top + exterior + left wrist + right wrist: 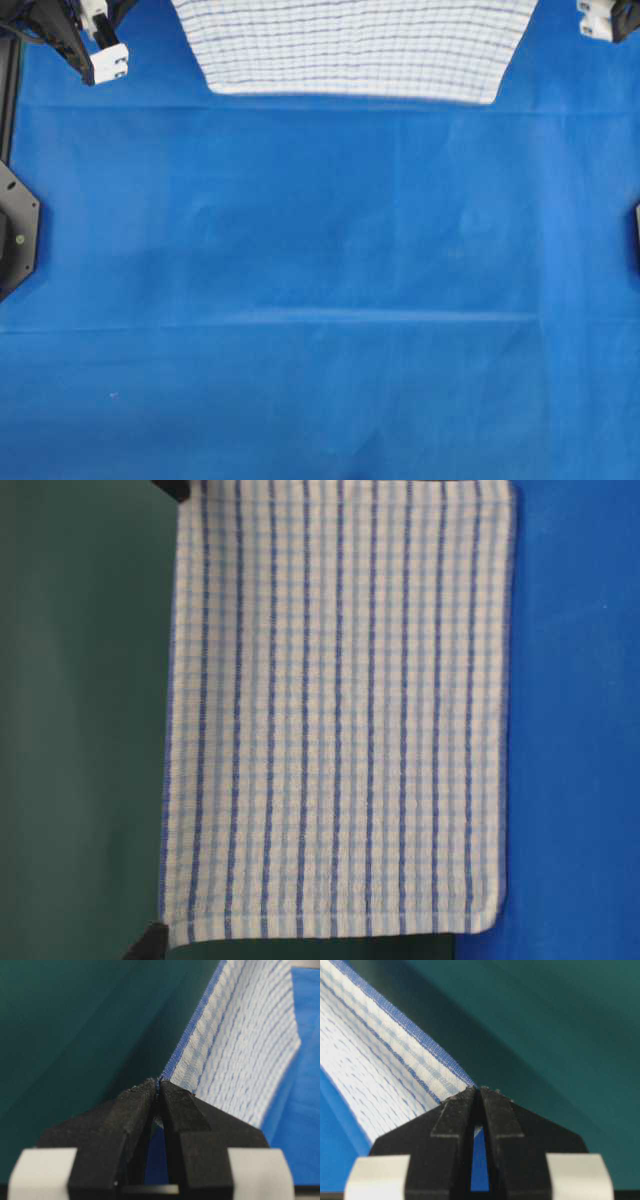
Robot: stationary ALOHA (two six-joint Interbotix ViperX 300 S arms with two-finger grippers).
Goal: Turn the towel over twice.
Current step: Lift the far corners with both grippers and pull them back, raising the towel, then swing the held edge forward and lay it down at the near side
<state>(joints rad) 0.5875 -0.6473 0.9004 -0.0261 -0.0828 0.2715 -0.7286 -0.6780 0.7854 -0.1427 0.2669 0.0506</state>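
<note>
While both arms are holding their corners up high, the towel (pixel 340 710) is hanging in the air like a sheet on a line, stretched flat between them and facing out across the table. Over on the left, the left gripper (pixel 159 1085) is pinching the very tip of one top corner, its black fingers (pixel 135 1110) pressed together with only the cloth's blue hem between them. Across the way the right gripper (pixel 478 1091) is doing just the same at the other top corner, jaws squeezed narrow on the edge of the weave, and the hemmed top border is running taut away from it. From the table-level camera the cloth is showing its whole face: white weave, dark blue stripes alternating with pale blue ones, a faint checked grid crossing them, and the two dark gripper tips peeking in at the left corners of the view. Its lower edge is hanging just over the blue table covering (pixel 320 300), and I cannot tell whether the hem is brushing that surface or clearing it. From overhead the towel is appearing at the far edge of the table, tapering toward its lower hem, with the left arm's white-capped hardware (pixel 108 62) off to one side and the right arm's (pixel 597 20) off to the other. Behind the cloth the dark green backdrop (pixel 80 720) is filling the room's far side.
</note>
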